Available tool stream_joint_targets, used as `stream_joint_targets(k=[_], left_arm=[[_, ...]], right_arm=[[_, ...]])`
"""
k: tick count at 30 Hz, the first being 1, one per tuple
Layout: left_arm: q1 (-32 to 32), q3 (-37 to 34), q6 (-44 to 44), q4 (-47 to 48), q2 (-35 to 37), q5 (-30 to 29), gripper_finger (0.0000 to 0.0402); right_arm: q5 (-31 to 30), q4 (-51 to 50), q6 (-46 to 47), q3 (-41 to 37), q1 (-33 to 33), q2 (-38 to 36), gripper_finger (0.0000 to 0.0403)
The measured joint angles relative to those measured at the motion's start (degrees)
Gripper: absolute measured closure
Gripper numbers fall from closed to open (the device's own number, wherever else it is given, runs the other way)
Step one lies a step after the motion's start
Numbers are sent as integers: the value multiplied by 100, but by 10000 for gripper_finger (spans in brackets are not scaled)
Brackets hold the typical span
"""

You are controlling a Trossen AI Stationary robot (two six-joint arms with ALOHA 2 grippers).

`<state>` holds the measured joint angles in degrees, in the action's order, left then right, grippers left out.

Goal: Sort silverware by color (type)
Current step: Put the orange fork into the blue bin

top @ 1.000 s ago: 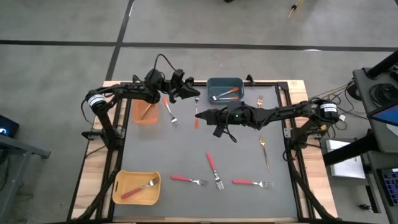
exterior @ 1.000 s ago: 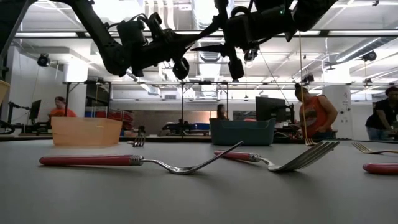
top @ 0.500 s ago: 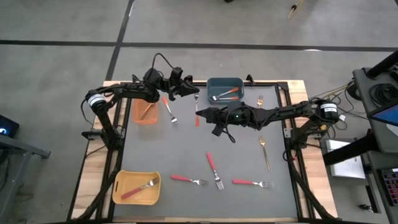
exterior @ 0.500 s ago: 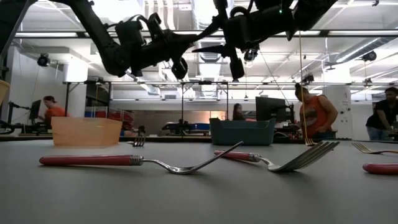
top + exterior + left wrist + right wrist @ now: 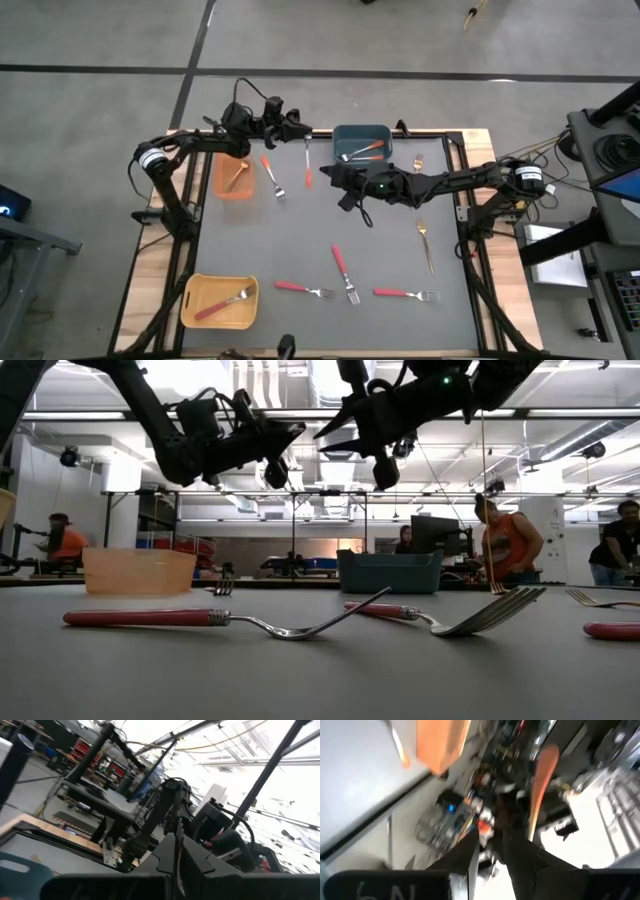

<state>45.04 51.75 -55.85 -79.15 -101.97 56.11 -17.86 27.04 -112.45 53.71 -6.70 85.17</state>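
Observation:
My right gripper (image 5: 322,173) hangs over the far middle of the table, part open and empty. My left gripper (image 5: 299,128) is shut on an orange-handled fork, above the far edge between the orange bin (image 5: 234,177) and the blue-grey bin (image 5: 361,132). Red-handled forks lie flat on the mat: one at the far left (image 5: 271,173) and three near the front (image 5: 343,271), (image 5: 303,289), (image 5: 405,294). Two gold forks (image 5: 424,236), (image 5: 418,162) lie on the right. My left gripper pinches the fork between its two fingers (image 5: 520,851), and the orange handle (image 5: 540,785) sticks out past the fingertips. The fingers come about level from the table's left and lie across the fork. The fork is lifted clear of the table.
The blue-grey bin holds orange-handled forks, the orange bin a gold fork. The yellow bin (image 5: 203,318) at the front left holds a red-handled fork. People stand in the room behind the table.
My left gripper, still shut, has swung toward the table's far edge. My right gripper has turned at the wrist and moved a little toward the far edge, still clear of the table.

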Motion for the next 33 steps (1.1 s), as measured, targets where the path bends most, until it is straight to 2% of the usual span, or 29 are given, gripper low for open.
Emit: stream_joint_targets(k=[4,7,11,16,19,23,26,33], left_arm=[[211,0,3,-38,0,-20,401],[363,0,94,-36,0,-171,401],[484,0,302,-16,0,-722,401],[403,0,702,130,0,-1745,401],[242,0,943,241,0,-2164,401],[3,0,1290,395,0,-2533,401],[-125,0,1546,492,17,-2701,401],[-128,0,2571,1280,491,-3141,401]], right_arm=[[-584,54,459,0,0,0,323],[-1141,402,1439,0,-9,0,326],[-1896,1273,3706,0,-93,0,337],[-2173,1479,6616,0,-377,-42,347],[-1991,1286,7772,1,-538,-42,349],[-1187,1148,8682,67,-665,-42,349],[-612,944,8959,272,-690,-42,349],[-27,-143,9322,983,-684,-42,349]])
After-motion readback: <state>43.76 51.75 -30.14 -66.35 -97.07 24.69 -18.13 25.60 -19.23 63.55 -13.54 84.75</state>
